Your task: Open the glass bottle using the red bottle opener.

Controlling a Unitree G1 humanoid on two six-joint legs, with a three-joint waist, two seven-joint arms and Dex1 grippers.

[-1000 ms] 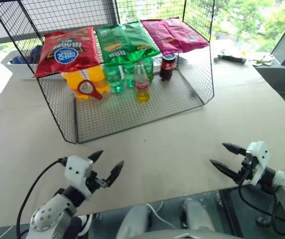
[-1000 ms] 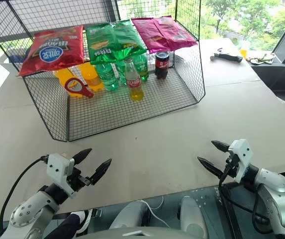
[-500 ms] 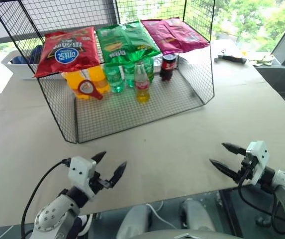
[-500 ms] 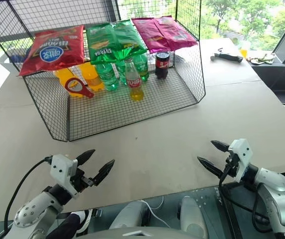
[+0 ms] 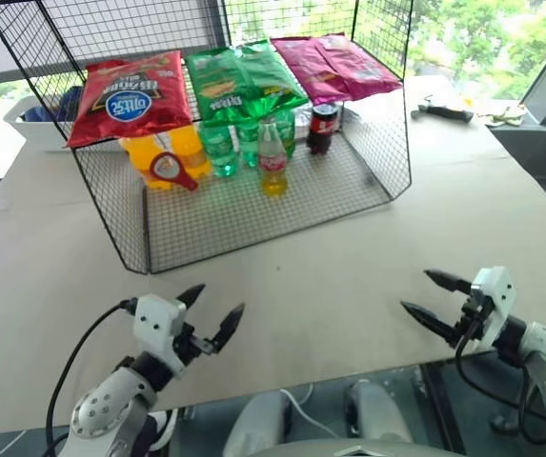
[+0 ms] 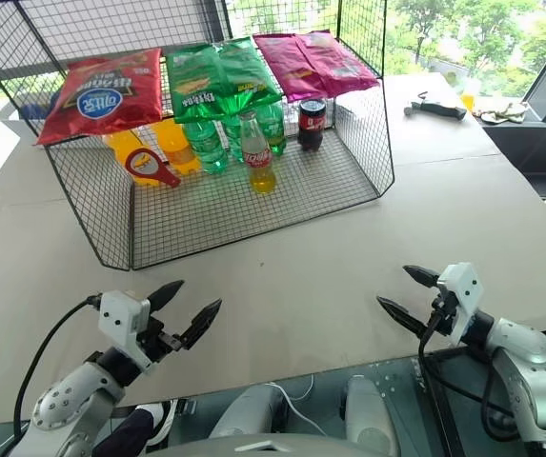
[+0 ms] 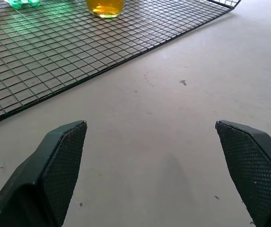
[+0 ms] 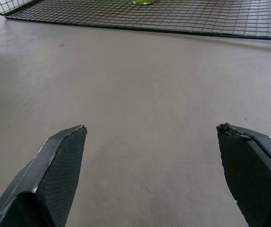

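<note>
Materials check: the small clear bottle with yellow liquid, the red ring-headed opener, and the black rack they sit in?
Small clear bottle with yellow liquid: looks like glossy glass, see-through above the liquid.
Red ring-headed opener: smooth red finish, plastic or coated metal; can't tell.
Black rack: thin wire mesh, probably dark-coated metal.

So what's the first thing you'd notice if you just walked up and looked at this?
Probably the big wire basket at the back of the table, with bright red, green and pink snack bags laid across its top. Under them stand the drinks, the glass bottle in front, the red bottle opener to its left. Nearer, the left gripper and right gripper are open and empty.
</note>
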